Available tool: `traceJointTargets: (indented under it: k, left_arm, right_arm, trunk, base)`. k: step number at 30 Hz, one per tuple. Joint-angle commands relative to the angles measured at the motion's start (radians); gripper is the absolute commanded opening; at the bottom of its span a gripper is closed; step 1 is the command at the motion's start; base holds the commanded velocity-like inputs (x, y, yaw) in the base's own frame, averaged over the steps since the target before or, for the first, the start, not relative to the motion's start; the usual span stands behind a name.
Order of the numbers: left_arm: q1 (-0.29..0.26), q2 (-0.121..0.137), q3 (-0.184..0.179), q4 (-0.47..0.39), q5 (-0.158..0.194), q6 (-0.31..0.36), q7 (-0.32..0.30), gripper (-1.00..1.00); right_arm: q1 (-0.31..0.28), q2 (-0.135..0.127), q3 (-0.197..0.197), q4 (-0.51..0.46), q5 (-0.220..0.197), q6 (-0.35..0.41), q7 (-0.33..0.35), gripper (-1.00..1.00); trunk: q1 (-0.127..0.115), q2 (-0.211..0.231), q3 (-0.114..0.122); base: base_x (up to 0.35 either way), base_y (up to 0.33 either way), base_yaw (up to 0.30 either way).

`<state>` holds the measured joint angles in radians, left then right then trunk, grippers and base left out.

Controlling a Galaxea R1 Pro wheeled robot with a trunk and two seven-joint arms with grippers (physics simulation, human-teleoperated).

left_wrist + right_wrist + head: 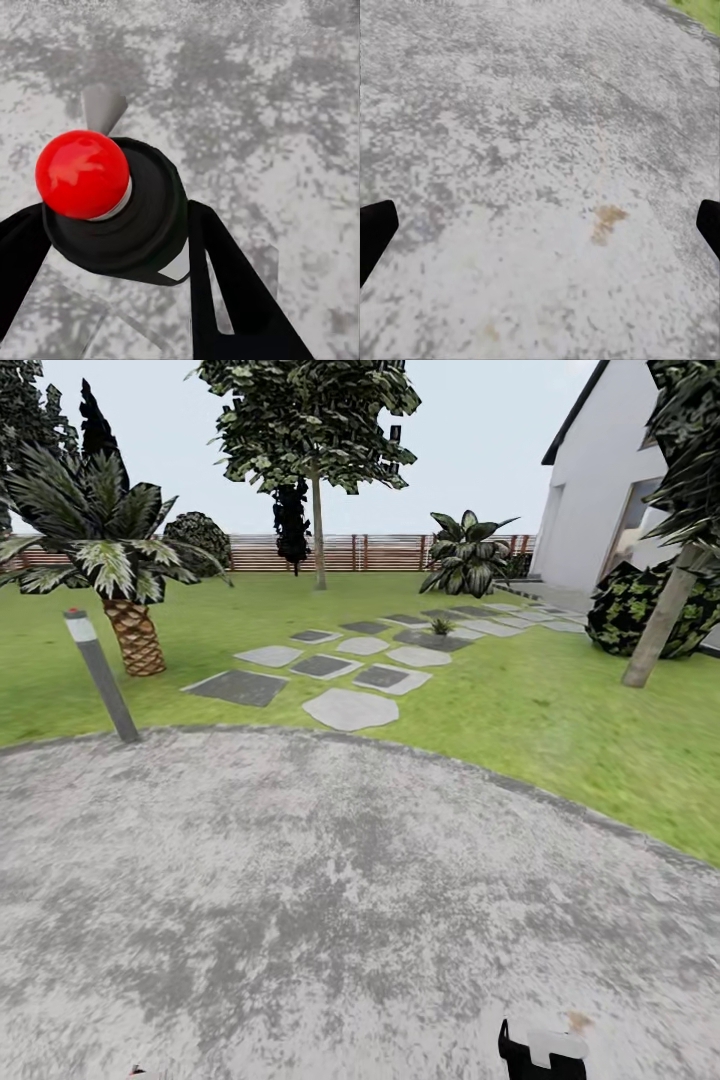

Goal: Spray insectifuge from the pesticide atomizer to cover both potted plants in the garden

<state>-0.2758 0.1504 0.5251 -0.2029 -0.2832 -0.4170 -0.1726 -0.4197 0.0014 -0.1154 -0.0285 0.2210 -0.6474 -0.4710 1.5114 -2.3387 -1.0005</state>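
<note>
A palm (pixel 120 575) with a scaly trunk stands on the lawn's left side, and a leaning grey post with a white band and red cap (pixel 100 675) rises at the patio's far left edge. A tall tree (pixel 316 430) grows before the fence. A white house (pixel 610 490) stands at right, a dark shrub (pixel 640 605) beside it.
</note>
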Motion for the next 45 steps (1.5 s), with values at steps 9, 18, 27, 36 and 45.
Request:
traceJointTargets:
  k: [9, 18, 27, 36, 45]
  left_arm:
    - [-0.001, 0.0, 0.009, 0.001, -0.007, -0.003, -0.005, -1.0]
    - [0.0, 0.0, 0.009, 0.001, -0.007, -0.003, -0.005, -1.0]
    - [-0.001, 0.0, 0.009, 0.001, -0.007, -0.003, -0.005, -1.0]
    - [0.0, 0.0, 0.009, 0.002, -0.007, -0.003, -0.005, -1.0]
    - [0.0, -0.001, 0.009, 0.002, -0.007, -0.003, -0.005, -1.0]
  right_arm:
    - [-0.001, 0.0, -0.008, 0.001, 0.011, -0.003, -0.004, 1.0]
    - [-0.001, 0.0, -0.008, 0.001, 0.011, -0.002, -0.004, 1.0]
    - [-0.001, 0.0, -0.008, 0.001, 0.011, -0.003, -0.004, 1.0]
    - [-0.001, 0.0, -0.009, 0.001, 0.011, -0.003, -0.004, 1.0]
    - [-0.001, -0.005, -0.009, 0.001, 0.012, -0.003, -0.004, 1.0]
  trunk:
    - [0.0, 0.0, -0.001]
    - [0.0, 0.0, -0.001]
    - [0.0, 0.0, -0.001]
    - [0.0, 0.0, -0.001]
    - [0.0, 0.0, -0.001]
  base:
    - [0.34, 0.0, 0.0]
    - [0.34, 0.0, 0.0]
    - [0.34, 0.0, 0.0]
    - [0.34, 0.0, 0.0]
    - [0.34, 0.0, 0.0]
